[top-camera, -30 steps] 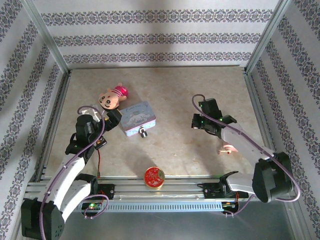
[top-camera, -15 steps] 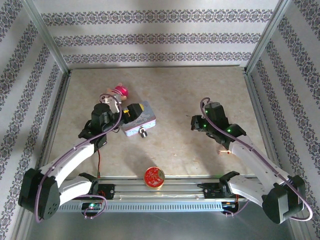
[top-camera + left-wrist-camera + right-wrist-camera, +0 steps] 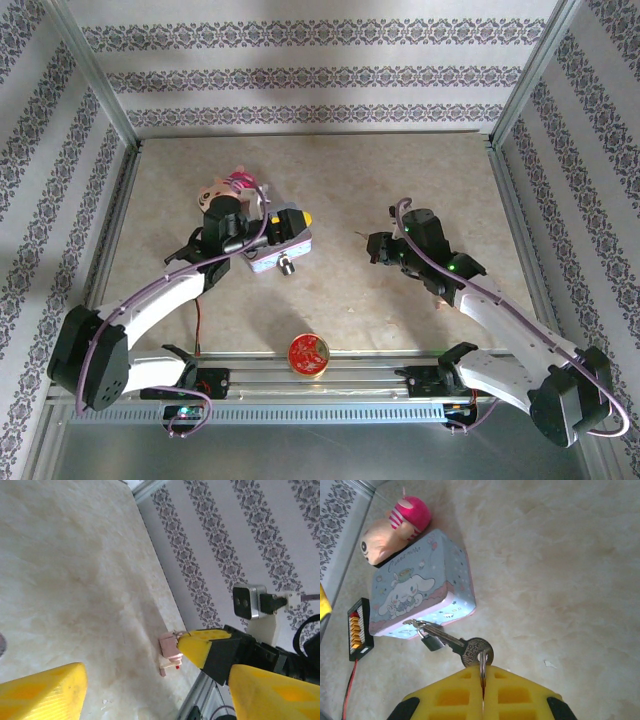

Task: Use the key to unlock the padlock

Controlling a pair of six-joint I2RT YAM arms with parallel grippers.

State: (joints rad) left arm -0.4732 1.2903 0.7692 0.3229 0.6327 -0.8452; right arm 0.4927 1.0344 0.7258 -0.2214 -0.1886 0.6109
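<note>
The padlock [image 3: 432, 642], tiny and dark, hangs from the clasp on the front of the pale blue cartoon tin [image 3: 420, 595]. In the top view the padlock [image 3: 287, 265] shows at the tin's [image 3: 262, 262] near edge. My right gripper [image 3: 482, 675] is shut on the key ring, and the key [image 3: 470, 650] sticks out ahead of it, its blade pointing at the padlock without reaching it. The right gripper [image 3: 372, 246] is to the right of the tin. My left gripper [image 3: 285, 224] hovers over the tin's top, its yellow fingers [image 3: 42, 695] open and nothing visible between them.
A pink-and-tan toy figure [image 3: 228, 190] lies just behind the tin. A black strip with orange cells [image 3: 359, 630] and a red wire lies to its left. A round red disc [image 3: 309, 353] sits at the near edge. A small pink piece [image 3: 170, 652] lies under the right arm.
My left gripper swung right from beside the tin to over it, and its fingers drew closer together. My right gripper moved left toward the tin, still shut on the key ring.
</note>
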